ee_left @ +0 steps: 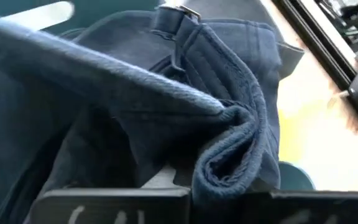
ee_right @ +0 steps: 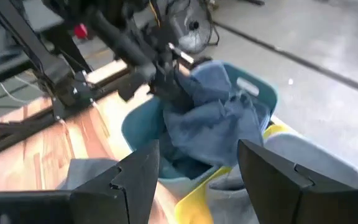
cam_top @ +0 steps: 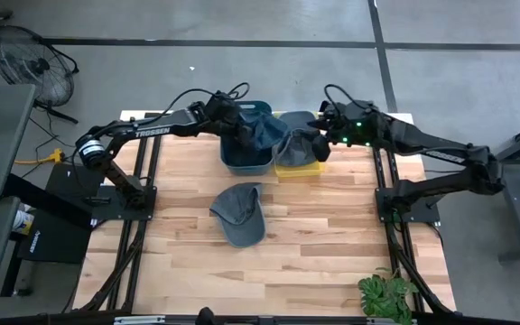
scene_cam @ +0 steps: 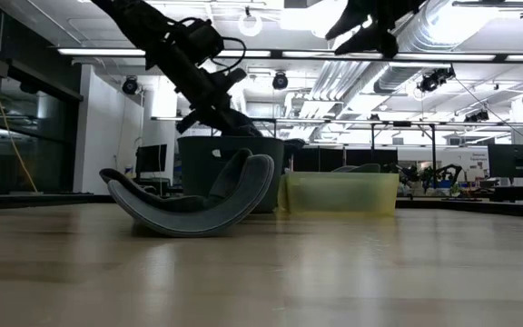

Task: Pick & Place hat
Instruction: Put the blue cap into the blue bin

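Denim-blue cloth cap (ee_left: 185,106), you see, fills the left wrist view, pinched by left gripper (cam_top: 239,126) over the blue plastic bin (cam_top: 246,162); right gripper (ee_right: 197,174) hangs spread above the yellow bin (cam_top: 298,168).

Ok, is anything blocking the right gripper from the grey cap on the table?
Nothing visible. The right gripper hangs above the yellow bin, jaws open; the cap lies on bare wood in front of the bins. The left gripper, holding a blue hat at the blue bin, is off to the side.
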You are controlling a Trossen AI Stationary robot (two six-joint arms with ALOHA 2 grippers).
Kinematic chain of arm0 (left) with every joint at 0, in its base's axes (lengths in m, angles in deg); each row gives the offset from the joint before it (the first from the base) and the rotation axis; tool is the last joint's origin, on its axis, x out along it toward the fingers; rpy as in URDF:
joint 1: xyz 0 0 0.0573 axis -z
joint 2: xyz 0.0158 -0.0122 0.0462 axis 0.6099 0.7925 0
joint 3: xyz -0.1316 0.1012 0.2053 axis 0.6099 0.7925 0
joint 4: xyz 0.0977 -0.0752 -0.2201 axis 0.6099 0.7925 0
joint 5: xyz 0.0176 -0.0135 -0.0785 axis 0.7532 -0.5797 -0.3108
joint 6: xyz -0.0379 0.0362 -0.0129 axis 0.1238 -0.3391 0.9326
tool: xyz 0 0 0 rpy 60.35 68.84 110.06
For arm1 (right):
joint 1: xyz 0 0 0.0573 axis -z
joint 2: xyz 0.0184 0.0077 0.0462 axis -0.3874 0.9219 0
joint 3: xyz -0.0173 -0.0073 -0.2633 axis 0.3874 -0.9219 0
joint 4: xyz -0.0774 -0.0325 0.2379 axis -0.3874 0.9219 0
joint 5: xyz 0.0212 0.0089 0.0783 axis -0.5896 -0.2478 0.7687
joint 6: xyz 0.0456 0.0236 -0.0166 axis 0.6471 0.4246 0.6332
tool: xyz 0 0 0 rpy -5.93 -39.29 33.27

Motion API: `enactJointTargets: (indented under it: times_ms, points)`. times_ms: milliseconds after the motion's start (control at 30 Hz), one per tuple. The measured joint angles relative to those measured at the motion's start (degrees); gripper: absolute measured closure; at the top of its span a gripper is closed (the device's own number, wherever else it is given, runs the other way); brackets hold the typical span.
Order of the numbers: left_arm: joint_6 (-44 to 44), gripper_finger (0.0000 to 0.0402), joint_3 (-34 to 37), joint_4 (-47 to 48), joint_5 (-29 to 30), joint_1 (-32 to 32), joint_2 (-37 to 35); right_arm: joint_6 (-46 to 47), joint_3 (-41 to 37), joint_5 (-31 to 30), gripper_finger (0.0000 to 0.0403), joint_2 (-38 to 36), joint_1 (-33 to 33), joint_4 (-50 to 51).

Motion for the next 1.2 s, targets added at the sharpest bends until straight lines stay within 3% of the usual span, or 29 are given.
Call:
enactJointTargets:
  times_ms: [233, 500, 1200]
  points:
    - [1.46, 0.0402, 0.10, 12.41, 5.64, -0.02, -0.86, -0.15, 0.00, 1.47, 0.0192, 4.21, 0.00, -0.11]
    - [1.69, 0.0401, 0.05, 14.32, 12.14, 0.51, -0.87, -0.32, 0.00, 0.90, 0.0192, 4.43, 0.02, -1.77]
    - [2.82, 0.0377, 0.03, 18.59, 14.32, 1.14, 1.60, -0.32, 0.00, 0.81, 0.0192, 4.41, 0.01, -2.05]
